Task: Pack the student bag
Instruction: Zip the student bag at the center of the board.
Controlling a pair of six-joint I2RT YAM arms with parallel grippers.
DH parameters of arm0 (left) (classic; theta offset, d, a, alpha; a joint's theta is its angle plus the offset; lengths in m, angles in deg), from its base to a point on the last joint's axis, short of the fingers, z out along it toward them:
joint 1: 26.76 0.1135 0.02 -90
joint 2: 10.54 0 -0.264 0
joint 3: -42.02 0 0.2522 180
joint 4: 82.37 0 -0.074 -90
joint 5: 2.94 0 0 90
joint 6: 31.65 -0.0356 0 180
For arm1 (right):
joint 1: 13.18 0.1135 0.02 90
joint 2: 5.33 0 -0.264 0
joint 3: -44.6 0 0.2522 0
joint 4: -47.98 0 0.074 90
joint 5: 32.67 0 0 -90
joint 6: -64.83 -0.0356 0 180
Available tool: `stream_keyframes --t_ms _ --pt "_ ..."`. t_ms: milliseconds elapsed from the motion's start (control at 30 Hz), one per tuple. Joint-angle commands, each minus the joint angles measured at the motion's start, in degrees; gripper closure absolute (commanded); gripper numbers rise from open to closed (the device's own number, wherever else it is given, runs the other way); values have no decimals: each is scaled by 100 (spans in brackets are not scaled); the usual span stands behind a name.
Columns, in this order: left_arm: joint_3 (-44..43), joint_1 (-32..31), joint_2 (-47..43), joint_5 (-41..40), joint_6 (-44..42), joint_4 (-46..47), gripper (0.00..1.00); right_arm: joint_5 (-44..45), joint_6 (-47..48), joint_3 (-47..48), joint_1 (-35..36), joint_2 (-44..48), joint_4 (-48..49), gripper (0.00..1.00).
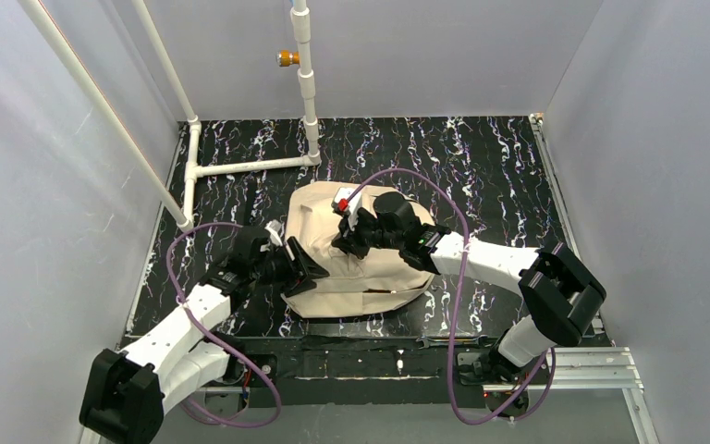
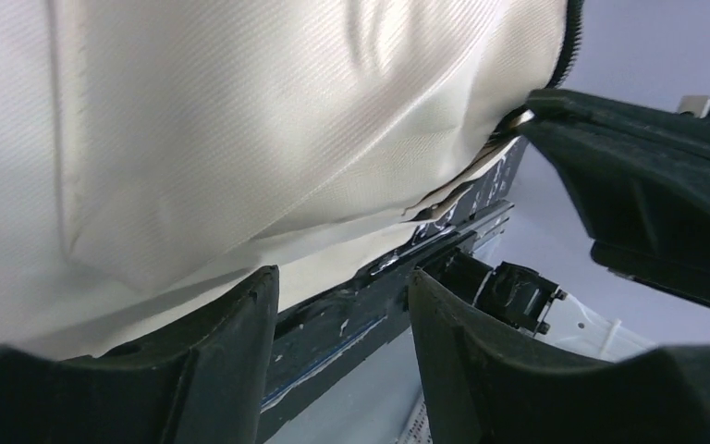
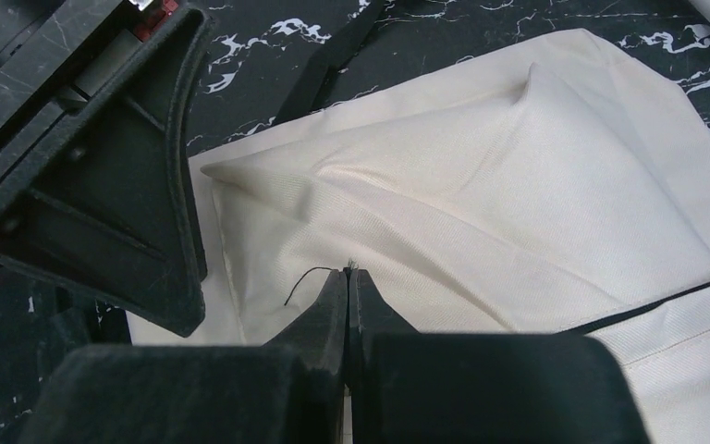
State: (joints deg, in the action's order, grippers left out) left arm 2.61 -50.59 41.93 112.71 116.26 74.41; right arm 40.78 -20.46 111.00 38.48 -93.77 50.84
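Plainly, the marbled worktop (image 1: 499, 157) carries the bag (image 1: 370, 277), which lies flat and slack at its middle. The left arm (image 1: 194, 314) reaches to the bag's left edge. Its jaws stand partly apart with nothing between them, and the cloth is just beyond the tips. The right arm (image 1: 495, 259) reaches over the bag's top, its jaws pressed together against the cloth; whether they hold a pinch of it I cannot tell. Beside them on the bag runs the black zip (image 3: 638, 313), and a loose thread (image 3: 305, 282) curls at the tips. The risk, I judge, is that the closed jaws slip off the smooth cloth or catch only the thread, so the bag sags or drags sideways. If the left jaws close on air, nothing steadies it.
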Motion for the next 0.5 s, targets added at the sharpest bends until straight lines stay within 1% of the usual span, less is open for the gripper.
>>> stream_keyframes --t_ms 0,133,200,267,300,333,400,467 --pt "-324 -47 465 189 45 507 49 298 -488 153 11 262 480 99" --pt "-320 -59 1094 -192 137 844 54 520 -825 228 11 367 488 99" --pt "-172 -68 1227 -438 93 777 56 682 -1020 131 11 516 700 99" --pt "-23 -76 1267 -737 -74 507 57 980 -1328 105 11 652 809 99" --pt "29 -77 1276 -869 -227 353 57 1224 -1451 101 13 711 822 99" --pt "55 -77 1287 -1020 -368 141 57 1679 -1605 91 11 767 827 99" --pt "83 -77 1321 -1266 -655 -172 56 2283 -1836 -13 2 822 1127 99" --pt "109 -77 1410 -1275 -866 -227 56 2709 -2066 -30 -37 704 1350 99"
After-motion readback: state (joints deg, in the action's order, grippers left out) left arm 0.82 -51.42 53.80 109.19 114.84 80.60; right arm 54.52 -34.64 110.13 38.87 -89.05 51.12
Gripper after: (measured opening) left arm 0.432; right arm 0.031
